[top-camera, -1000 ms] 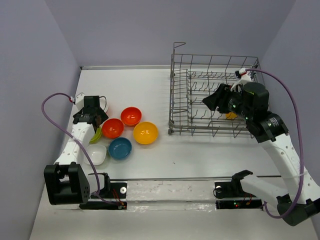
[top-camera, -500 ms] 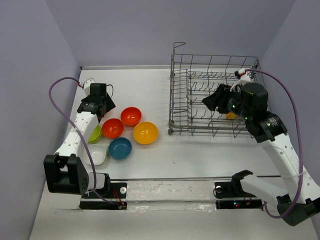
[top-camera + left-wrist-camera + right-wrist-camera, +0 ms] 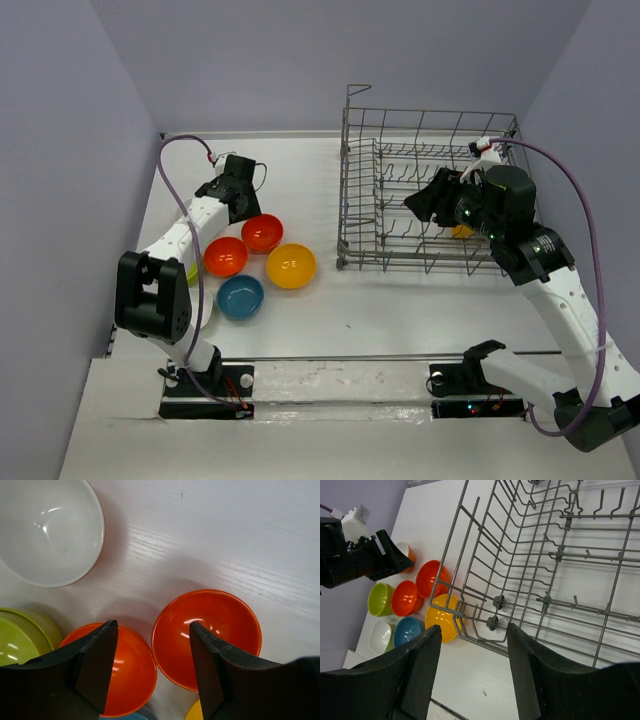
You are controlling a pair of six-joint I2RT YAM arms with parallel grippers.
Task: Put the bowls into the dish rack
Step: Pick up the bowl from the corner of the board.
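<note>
Well to the left of the dish rack (image 3: 390, 200), on the table (image 3: 400, 320), the left jaws (image 3: 152, 629) hang wide apart and empty above the cluster of bowls, and we see the trouble there. The nearer red-orange bowl (image 3: 207, 637), on the rack side of its twin, has its rim midway between the fingers. One finger is over its hollow. The other is over the farther red-orange bowl (image 3: 132, 677). The two rims look to be touching or just apart; we cannot tell which.

We judge that a straight drop from here would put the outer finger into the neighbour instead of the gap. The close could then squeeze both walls together, or a fingertip could strike a rim and tip a bowl. The bowls are glossy and curved, so a pinch on one thin wall may slip on the lift. A shoved bowl would knock the orange-yellow bowl (image 3: 291, 265) or the blue bowl (image 3: 240, 296), both packed close. The lime green bowl (image 3: 17, 642) and the white bowl (image 3: 47, 530) lie farther from the rack, away from the fingers.

Over the rack, the right jaws (image 3: 474, 629) stand partly apart with nothing between them. We judge that a bowl carried low could catch the tall grid side.
</note>
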